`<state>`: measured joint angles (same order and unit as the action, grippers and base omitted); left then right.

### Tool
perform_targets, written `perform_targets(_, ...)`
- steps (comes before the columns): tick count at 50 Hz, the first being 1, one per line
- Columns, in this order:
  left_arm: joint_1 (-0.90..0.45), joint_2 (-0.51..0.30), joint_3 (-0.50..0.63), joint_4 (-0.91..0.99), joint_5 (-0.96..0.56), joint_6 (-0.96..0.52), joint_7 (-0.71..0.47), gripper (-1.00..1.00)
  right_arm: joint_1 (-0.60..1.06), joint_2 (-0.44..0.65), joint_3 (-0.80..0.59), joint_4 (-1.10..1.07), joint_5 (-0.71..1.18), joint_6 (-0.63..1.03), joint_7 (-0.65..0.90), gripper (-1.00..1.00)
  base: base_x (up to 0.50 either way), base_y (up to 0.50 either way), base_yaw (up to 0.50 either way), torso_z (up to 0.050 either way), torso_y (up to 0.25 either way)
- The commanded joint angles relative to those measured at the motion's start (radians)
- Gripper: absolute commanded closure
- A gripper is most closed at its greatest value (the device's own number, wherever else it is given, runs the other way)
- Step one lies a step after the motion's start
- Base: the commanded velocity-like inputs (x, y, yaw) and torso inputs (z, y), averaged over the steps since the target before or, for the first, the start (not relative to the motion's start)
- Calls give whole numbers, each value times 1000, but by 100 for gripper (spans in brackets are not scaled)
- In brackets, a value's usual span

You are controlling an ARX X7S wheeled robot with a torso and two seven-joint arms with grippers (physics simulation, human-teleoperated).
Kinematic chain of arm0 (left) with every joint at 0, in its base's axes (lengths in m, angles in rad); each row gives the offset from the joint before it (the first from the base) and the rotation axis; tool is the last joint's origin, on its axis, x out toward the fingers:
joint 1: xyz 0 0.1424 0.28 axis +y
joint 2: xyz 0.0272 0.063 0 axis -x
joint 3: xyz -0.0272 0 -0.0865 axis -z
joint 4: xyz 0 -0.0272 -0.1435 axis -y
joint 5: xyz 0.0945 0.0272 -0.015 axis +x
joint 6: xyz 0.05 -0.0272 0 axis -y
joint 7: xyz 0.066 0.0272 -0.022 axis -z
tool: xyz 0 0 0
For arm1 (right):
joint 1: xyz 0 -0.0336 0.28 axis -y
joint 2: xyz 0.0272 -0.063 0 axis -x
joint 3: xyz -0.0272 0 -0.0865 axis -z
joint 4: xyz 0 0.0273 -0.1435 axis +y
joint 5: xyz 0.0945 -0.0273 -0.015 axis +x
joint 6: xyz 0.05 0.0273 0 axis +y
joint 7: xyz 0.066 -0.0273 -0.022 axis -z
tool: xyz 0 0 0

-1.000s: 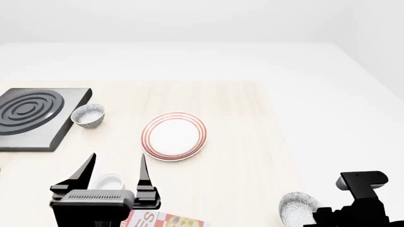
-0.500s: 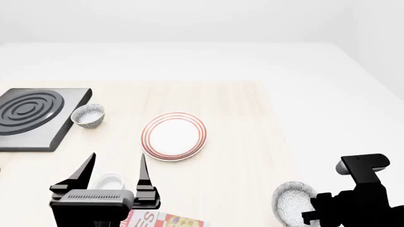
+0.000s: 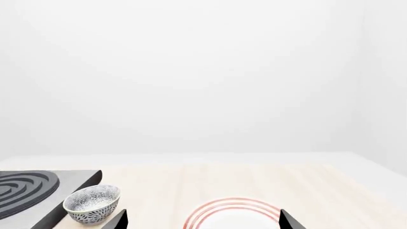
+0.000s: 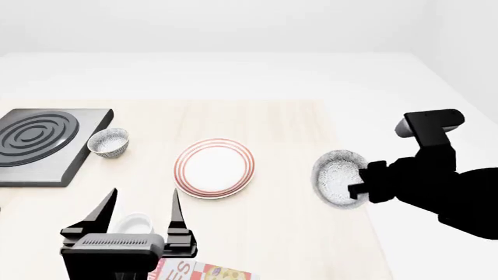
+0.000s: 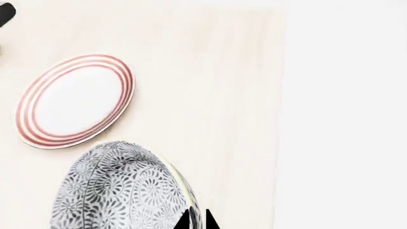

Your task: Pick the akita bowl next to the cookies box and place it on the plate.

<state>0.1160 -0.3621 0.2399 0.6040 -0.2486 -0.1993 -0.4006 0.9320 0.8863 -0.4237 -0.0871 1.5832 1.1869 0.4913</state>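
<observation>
Transit: carrying the akita bowl (image 4: 339, 178) in the right gripper (image 4: 360, 188), jaws pinching almost shut across one spot of its rim. Holding it tipped on edge, speckled inside turned toward the plate (image 4: 214, 168), lifted clear of the worktop (image 4: 288, 122). Hanging apart from the plate, off to its right and near the worktop's edge.

Judging it as stiff glazed ceramic: light enough for a rim pinch, but slick, liable to swing or slip from so small a hold, and likely to chip if dropped. Probably needing levelling before being lowered onto the plate's middle, and a gentle release there.

Hovering the left gripper (image 4: 144, 201) with jaws spread wide and empty over the small white cup (image 4: 134, 223), beside the cookies box (image 4: 204, 272). Leaving the twin bowl (image 4: 108, 142) alone beside the black hob (image 4: 39, 140).
</observation>
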Motion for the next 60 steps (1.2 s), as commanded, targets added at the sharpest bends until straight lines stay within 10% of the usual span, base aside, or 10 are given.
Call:
perform_targets(1,-4,-1,3,-4,-4,-2,-3,-100,236,-169,-83,196,-166,-17,-86,100,0,0,0,0,0)
perform_targets(21,-4,-5,5,-9,-12,4,-6,-100,471,-480,-256,687,-461,-221,-341,100,0,0,0,0,1)
perform_targets(33,-5,-8,2,-8,-21,4,-10,-100,642,-780,-360,1350,-656,-523,-648,100,0,0,0,0,0)
perform_targets(47,-8,-11,6,-7,-28,5,-10,-100,600,-886,-48,1396,-902,-553,-627,100,0,0,0,0,1)
perform_targets(60,-7,-13,11,-9,-29,10,-11,-100,581,-886,-882,1358,-5,-738,-529,100,0,0,0,0,0)
